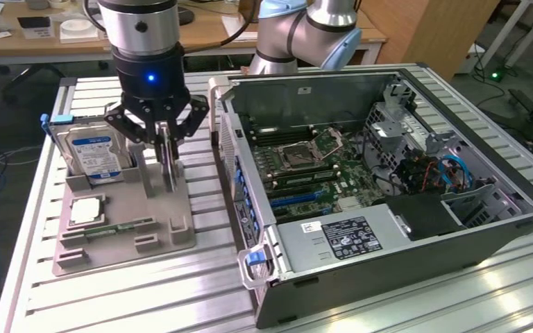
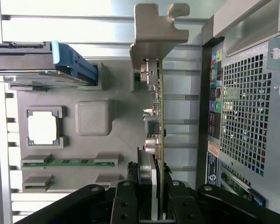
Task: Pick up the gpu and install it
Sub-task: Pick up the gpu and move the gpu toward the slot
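Slatted tabletop [image 1: 109, 298]; pincer [image 1: 163, 149] clamped on gpu [image 1: 169, 177], card upright beneath it above grey holder [image 1: 123, 239]; open computer case [image 1: 488, 229] just beside, exterior view's right.

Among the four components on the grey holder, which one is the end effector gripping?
The gpu: the thin upright card held by the end effector. The hard drive, processor and memory stick sit untouched beside it.

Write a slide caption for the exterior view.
Gripper closed on the upright gpu at the grey parts holder, between the hard drive and the open computer case.
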`<act>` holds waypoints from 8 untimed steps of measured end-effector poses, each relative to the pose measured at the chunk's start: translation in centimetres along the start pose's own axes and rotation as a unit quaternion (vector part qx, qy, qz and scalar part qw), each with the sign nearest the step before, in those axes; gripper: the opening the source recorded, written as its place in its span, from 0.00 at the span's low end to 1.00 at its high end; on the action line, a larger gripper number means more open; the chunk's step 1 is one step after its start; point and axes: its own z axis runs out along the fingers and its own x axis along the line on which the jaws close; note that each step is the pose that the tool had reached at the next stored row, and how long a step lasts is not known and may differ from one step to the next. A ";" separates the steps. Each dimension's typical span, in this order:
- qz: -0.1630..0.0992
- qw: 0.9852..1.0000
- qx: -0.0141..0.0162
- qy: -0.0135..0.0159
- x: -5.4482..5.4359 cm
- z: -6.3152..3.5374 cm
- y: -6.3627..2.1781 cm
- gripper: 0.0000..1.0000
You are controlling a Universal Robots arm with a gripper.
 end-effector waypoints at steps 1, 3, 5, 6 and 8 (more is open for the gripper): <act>0.000 1.000 0.000 0.000 0.0 -0.11 0.00 0.28; 0.000 1.000 0.000 0.000 0.0 -0.29 0.00 0.28; 0.000 1.000 0.000 0.000 0.0 -0.34 0.00 0.28; 0.000 1.000 0.000 0.000 0.0 -0.34 0.00 0.28; 0.000 1.000 0.000 0.000 0.0 -0.35 0.00 0.28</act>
